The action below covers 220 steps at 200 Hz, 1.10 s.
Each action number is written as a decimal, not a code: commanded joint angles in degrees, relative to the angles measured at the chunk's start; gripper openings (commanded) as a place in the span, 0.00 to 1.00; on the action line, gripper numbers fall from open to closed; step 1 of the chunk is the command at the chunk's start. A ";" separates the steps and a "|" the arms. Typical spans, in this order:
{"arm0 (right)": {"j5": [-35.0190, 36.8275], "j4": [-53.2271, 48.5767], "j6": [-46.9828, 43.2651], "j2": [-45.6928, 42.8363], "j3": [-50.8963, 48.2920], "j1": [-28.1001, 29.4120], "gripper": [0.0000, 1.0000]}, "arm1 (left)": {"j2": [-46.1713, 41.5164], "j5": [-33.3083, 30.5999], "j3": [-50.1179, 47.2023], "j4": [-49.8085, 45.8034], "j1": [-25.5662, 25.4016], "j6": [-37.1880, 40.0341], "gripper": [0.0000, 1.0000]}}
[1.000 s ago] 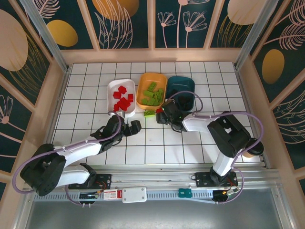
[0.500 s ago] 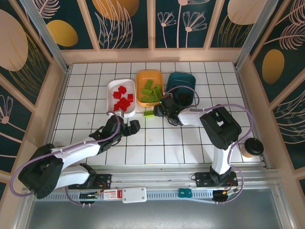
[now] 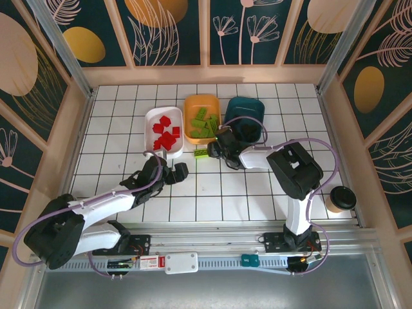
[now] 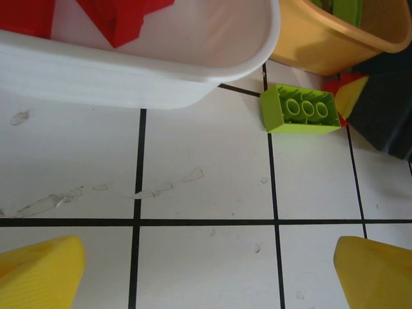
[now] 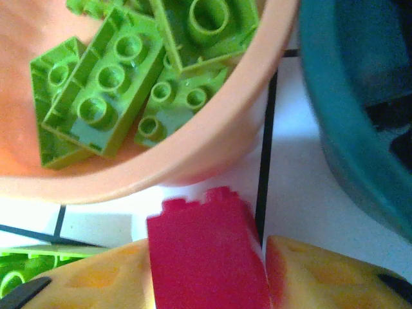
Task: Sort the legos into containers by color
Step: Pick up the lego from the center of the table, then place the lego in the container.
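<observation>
- Top view: the right tool [image 3: 216, 149] is seen low over the bench [image 3: 116, 141], just in front of the orange tray [image 3: 203, 102] and the teal tray [image 3: 244, 103]. The left tool [image 3: 175, 169] is held near the white tray [image 3: 148, 125], where red legos are gathered.
- Left wrist view: the left tool's fingers [image 4: 38, 270] are spread, with nothing between them. A loose green brick [image 4: 300, 109] is seen ahead beside the orange tray, apart from the tool.
- Right wrist view: a red brick [image 5: 206, 254] is pinched between the right tool's pads [image 5: 322, 277], just beside the orange tray's rim. Delivery of red is judged to be the step in hand. A lift and a carry leftward to the white tray are called for.

red legos [image 3: 165, 134], white tray [image 3: 152, 114]; lime legos [image 3: 203, 123], orange tray [image 3: 203, 102]; teal tray [image 3: 244, 105]
</observation>
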 commanded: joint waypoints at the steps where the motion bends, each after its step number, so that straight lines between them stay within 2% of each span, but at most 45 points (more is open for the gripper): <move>1: -0.82 2.05 0.09 -2.14 -3.26 0.32 0.40 | -2.16 -4.03 1.23 -3.46 -0.21 1.53 0.99; 37: -0.61 2.42 0.68 -11.48 -10.63 0.74 0.23 | -5.14 -7.98 2.26 -6.82 -0.29 2.23 0.99; 62: -2.14 -0.41 -0.29 -19.65 -12.54 2.26 0.20 | -9.36 -13.01 2.27 -10.17 -0.25 1.33 0.99; 82: -5.40 -3.07 -2.09 -21.38 -7.83 4.26 0.19 | -13.98 -17.82 1.92 -13.17 -0.21 0.48 0.99; 116: -8.69 -4.05 -4.28 -12.20 7.33 7.38 0.19 | -21.98 -21.45 1.14 -16.72 -0.21 -0.72 0.99; 168: -11.90 -5.09 -4.92 8.79 32.22 8.31 0.20 | -26.92 -19.90 0.72 -20.88 -0.21 -1.65 0.99; 184: -12.04 -7.81 -4.74 14.18 40.05 8.34 0.23 | -26.91 -19.82 0.91 -21.94 -0.20 -1.68 0.99; 195: -12.16 -9.52 -4.57 16.91 44.28 8.38 0.29 | -26.85 -19.95 1.10 -22.59 -0.23 -1.68 0.99; 203: -12.31 -10.50 -4.50 18.67 46.90 8.34 0.39 | -26.93 -20.02 1.18 -23.00 -0.21 -1.60 0.99; 212: -11.89 -11.71 -4.34 20.00 49.09 8.28 0.56 | -27.03 -20.15 1.26 -23.19 -0.21 -1.57 0.99; 220: -11.29 -12.16 -4.29 20.48 49.99 8.36 0.64 | -27.12 -20.32 1.27 -23.33 -0.22 -1.50 0.99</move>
